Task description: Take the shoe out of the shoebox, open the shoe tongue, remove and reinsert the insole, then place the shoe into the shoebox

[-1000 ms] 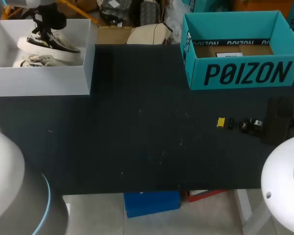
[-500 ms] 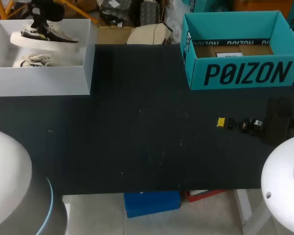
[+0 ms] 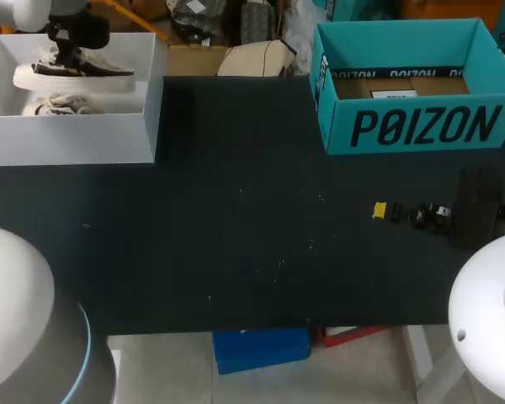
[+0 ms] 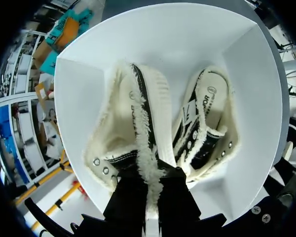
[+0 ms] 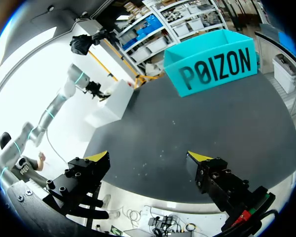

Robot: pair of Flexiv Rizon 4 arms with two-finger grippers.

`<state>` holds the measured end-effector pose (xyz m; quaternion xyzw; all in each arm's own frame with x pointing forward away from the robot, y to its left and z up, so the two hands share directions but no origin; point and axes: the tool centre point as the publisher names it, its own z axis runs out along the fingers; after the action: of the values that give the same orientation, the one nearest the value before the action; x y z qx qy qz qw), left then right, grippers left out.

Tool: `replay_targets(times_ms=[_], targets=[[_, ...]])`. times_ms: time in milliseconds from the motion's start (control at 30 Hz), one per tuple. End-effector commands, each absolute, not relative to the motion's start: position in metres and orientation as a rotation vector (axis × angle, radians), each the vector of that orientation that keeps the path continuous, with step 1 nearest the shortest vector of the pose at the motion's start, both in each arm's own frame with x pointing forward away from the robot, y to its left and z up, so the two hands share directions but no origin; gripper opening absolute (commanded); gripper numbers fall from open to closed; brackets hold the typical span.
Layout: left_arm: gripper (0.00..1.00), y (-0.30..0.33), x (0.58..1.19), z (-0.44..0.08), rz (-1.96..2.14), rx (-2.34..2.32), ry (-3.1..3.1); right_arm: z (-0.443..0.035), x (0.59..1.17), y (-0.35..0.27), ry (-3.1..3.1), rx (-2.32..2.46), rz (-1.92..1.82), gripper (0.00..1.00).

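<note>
The teal box (image 3: 341,126) bears big black lettering; print inside the boxed shoe (image 4: 207,118) is illegible.

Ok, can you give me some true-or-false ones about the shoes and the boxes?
1. The left gripper is holding a shoe up above the white shoebox. True.
2. The white shoebox has nothing in it. False: a second shoe lies inside, under the held one.
3. The right gripper is open and has nothing between its fingers. True.
4. The teal box stands right beside the white shoebox. False: they stand far apart, the teal box on the table's right side and the white shoebox on its left.
5. Both shoes sit on the dark table. False: one is in the left gripper and the other is in the white shoebox.
</note>
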<state>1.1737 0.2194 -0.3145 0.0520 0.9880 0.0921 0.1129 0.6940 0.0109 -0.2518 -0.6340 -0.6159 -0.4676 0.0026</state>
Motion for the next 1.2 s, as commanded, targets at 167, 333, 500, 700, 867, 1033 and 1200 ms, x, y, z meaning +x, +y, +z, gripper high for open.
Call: replay_targets(times_ms=[167, 333, 500, 700, 867, 1033, 1200], targets=[[0.0, 0.222, 1.168, -0.323, 0.239, 0.171, 2.679, -0.251, 0.695, 0.009, -1.93, -1.982, -1.452, 1.0], [0.0, 0.225, 1.173, -0.318, 0.222, 0.174, 2.634, -0.251, 0.695, 0.009, -1.93, -1.982, -1.452, 1.0], [0.0, 0.228, 1.178, -0.315, 0.236, 0.185, 2.595, -0.251, 0.695, 0.009, -1.93, -1.982, -1.452, 1.0], [0.0, 0.232, 1.188, -0.327, 0.23, 0.199, 2.583, -0.251, 0.695, 0.009, -1.93, -1.982, -1.452, 1.0], [0.0, 0.231, 1.198, -0.339, 0.221, 0.21, 2.573, -0.251, 0.695, 0.009, -1.93, -1.982, -1.452, 1.0], [0.0, 0.228, 1.206, -0.346, 0.192, 0.227, 2.568, -0.251, 0.695, 0.009, -1.93, -1.982, -1.452, 1.0], [0.0, 0.22, 1.207, -0.362, 0.147, 0.261, 2.595, -0.251, 0.695, 0.009, -1.93, -1.982, -1.452, 1.0]])
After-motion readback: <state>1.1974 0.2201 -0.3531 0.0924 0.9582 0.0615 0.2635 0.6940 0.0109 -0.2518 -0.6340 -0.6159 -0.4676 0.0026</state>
